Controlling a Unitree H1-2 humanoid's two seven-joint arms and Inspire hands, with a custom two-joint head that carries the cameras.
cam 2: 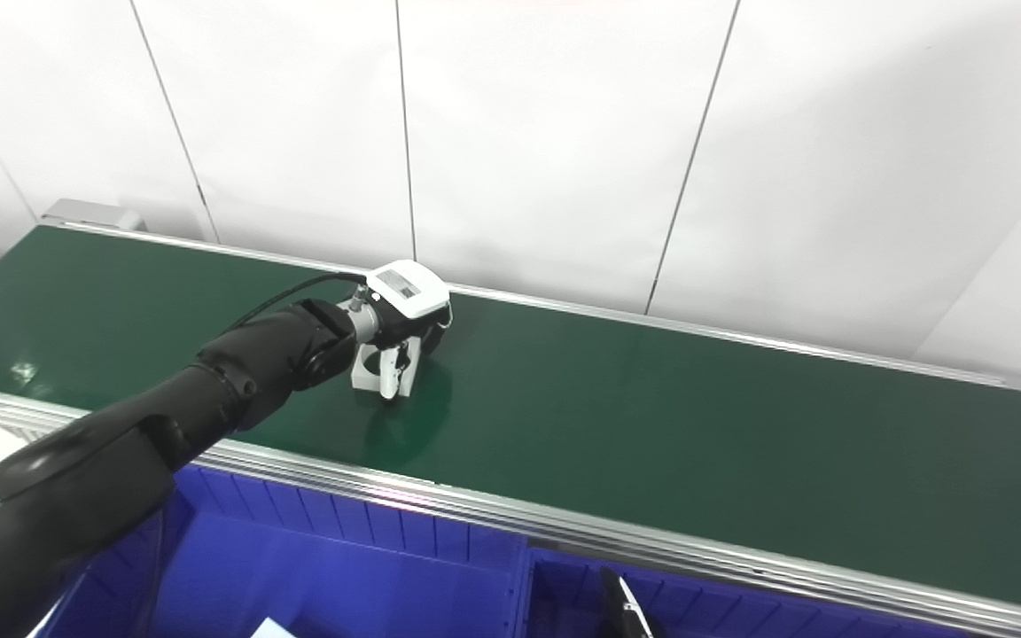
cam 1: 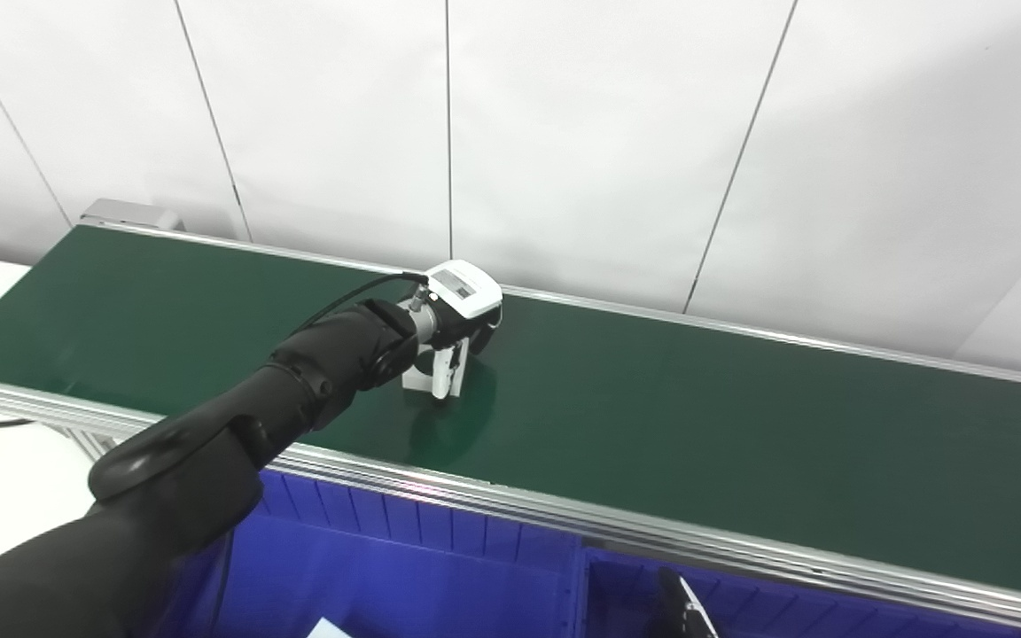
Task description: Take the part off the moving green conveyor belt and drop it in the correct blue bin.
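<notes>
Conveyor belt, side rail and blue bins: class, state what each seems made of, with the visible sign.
The dark green conveyor belt looks like smooth rubber or PVC: seamless, with a soft sheen. The silver side rail appears to be extruded aluminium: bright, with grooves running lengthwise. The blue ribbed bins look like moulded plastic: uniform saturated colour, with ribbed walls.

My left arm (cam 1: 236, 434) is matte black, and my left hand (cam 1: 466, 306) has a white back with a small grey panel and white fingers. The part (cam 1: 441, 370) under it is white. The conveyor belt (cam 1: 697, 425) is plain dark green with silver rails. The bins (cam 1: 404, 567) along its near edge are bright blue with ribbed walls. The wall (cam 1: 564, 133) behind is white with thin dark seams.
</notes>
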